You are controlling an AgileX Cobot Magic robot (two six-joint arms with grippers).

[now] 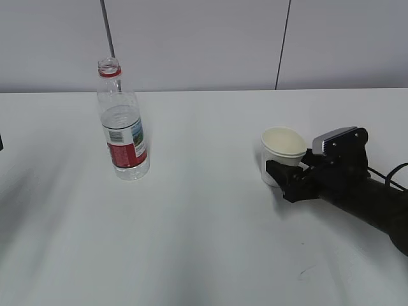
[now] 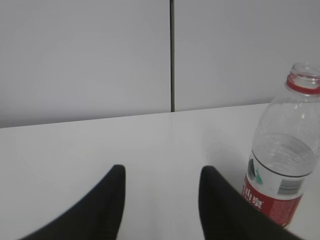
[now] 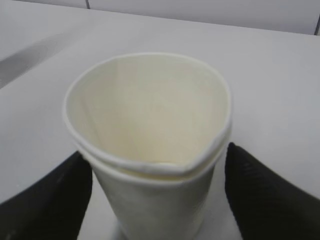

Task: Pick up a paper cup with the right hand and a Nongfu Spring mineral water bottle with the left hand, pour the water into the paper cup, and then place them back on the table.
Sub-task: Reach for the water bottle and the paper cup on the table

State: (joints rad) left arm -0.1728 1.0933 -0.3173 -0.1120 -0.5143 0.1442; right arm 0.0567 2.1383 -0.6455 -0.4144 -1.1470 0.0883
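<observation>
Two things of the task stand upright on the white table (image 1: pixel 204 255), well apart from each other: the Nongfu Spring mineral water bottle (image 1: pixel 122 127) on the left side and the paper cup (image 1: pixel 282 153) on the right side. The bottle has no cap, shows a red neck ring and a red-and-white label, and the water (image 1: pixel 121 118) fills it up to about the top edge of the label. The right hand (image 1: pixel 288 180) lies low over the table and its two black fingers (image 3: pixel 47 200) stand on both sides of the lower part of the cup. In the right wrist view the rim of the cup looks pressed into a slightly pointed shape, but I cannot tell if the fingers really clamp the cup or only stand very close to it. The left hand (image 2: pixel 161 205) is half spread and holds nothing; the bottle stands well away from it, ahead and to the right of its fingers, outside the gap.
</observation>
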